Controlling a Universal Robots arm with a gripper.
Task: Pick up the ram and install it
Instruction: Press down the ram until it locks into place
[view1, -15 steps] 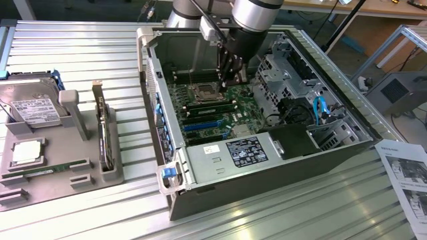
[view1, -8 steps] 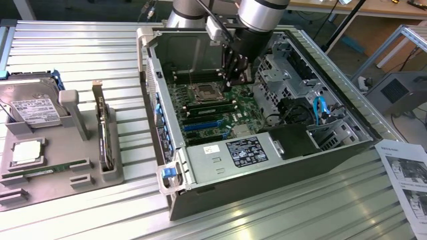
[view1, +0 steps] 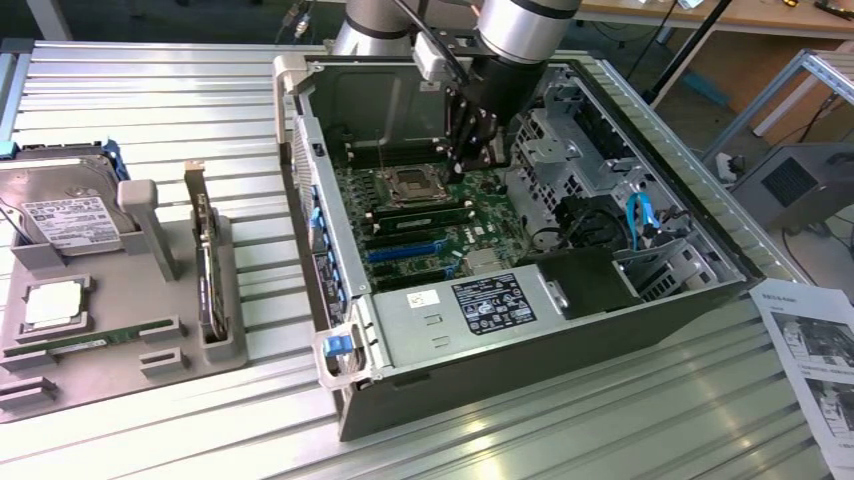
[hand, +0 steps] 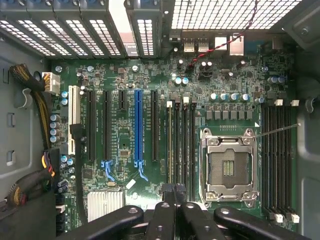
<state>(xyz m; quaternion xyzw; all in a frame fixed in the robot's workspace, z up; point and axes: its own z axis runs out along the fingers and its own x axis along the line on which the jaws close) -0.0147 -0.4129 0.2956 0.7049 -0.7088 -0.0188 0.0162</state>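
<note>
The ram (hand: 175, 145) is a thin green stick, seen edge-on, standing in one of the black slots beside the empty processor socket (hand: 230, 167). In the exterior view the ram (view1: 424, 211) lies low on the motherboard, just in front of the socket (view1: 407, 185). My gripper (hand: 174, 192) is shut, its dark fingertips pressed together directly in line with one end of the stick. In the exterior view the gripper (view1: 470, 165) reaches down inside the open computer case (view1: 694, 300). I cannot tell whether the fingertips touch the stick.
A grey fixture tray (view1: 180, 300) at the exterior view's left holds a hard drive (view1: 67, 215), a square silver chip (view1: 51, 305) and a second green stick (view1: 100, 338). The power supply (view1: 494, 300), drive cage (view1: 567, 160) and cables crowd the case. A paper sheet (view1: 814, 370) lies at the right.
</note>
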